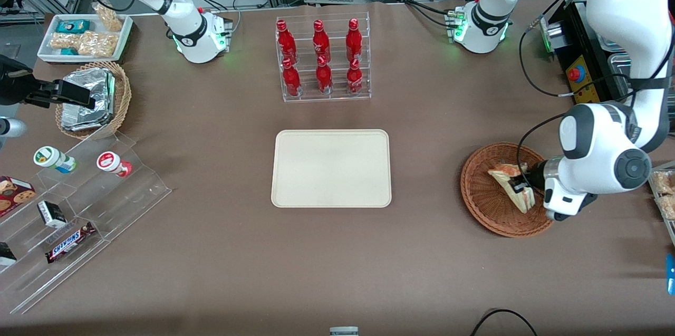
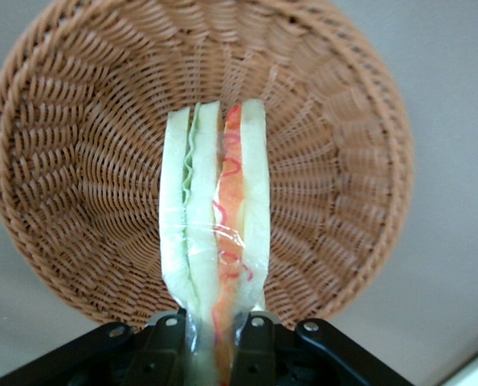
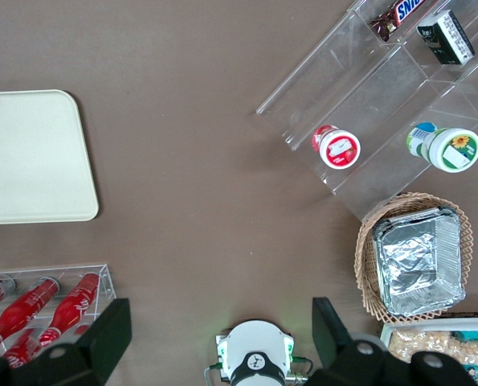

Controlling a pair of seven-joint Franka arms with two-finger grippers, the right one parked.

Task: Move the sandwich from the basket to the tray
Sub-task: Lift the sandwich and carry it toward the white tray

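A triangular sandwich (image 1: 512, 184) in clear wrap, with green and red-orange filling along its cut edge (image 2: 216, 233), sits over the reddish-brown wicker basket (image 1: 488, 209) at the working arm's end of the table. My gripper (image 1: 521, 186) is shut on one end of the sandwich, its black fingers (image 2: 163, 347) pressing the bread from both sides. The basket's woven floor (image 2: 86, 177) shows beneath the sandwich. The cream-beige tray (image 1: 331, 168) lies bare at mid-table, toward the parked arm from the basket.
A clear rack of red bottles (image 1: 322, 59) stands farther from the front camera than the tray. Toward the parked arm's end are a tan basket with foil packets (image 1: 89, 98), a white snack tray (image 1: 84, 36) and a stepped clear display (image 1: 74, 220) with cups and candy bars.
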